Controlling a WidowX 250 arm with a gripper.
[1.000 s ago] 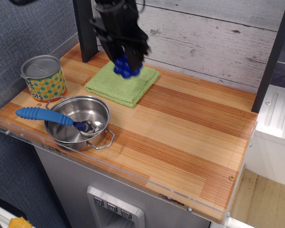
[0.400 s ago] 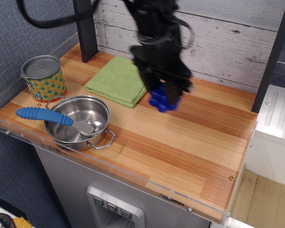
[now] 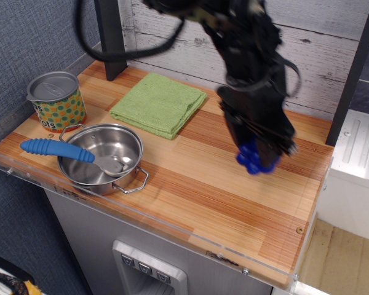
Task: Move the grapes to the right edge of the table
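The black claw point(image 3: 258, 150) hangs over the right part of the tabletop point(image 3: 234, 203), its fingers closed around the grapes point(image 3: 253, 158), a small cluster of glossy dark-blue balls that pokes out below the fingertips. The picture is blurred around the arm, so I cannot tell whether the grapes are touching the wooden strips or held just above them; they look slightly clear of the surface. The arm itself rises up and to the left from the claw, towards the pale plank wall point(image 3: 320, 55) behind it.

To the right of the claw, near it, runs the tabletop's right edge with its clear plastic rim point(image 3: 313, 212). Well to the left of the claw and a bit further back lies a folded green cloth point(image 3: 158, 103), flat on the wood. Further left again, nearer the front, sits a small steel pot point(image 3: 101, 158) with loop handles, and a spoon with a long blue handle point(image 3: 52, 149) rests in it, the handle sticking out over the pot's left rim. Behind the pot, far to the claw's left, stands a tin can point(image 3: 55, 100) with a label of coloured dots, upright and apart from the pot.
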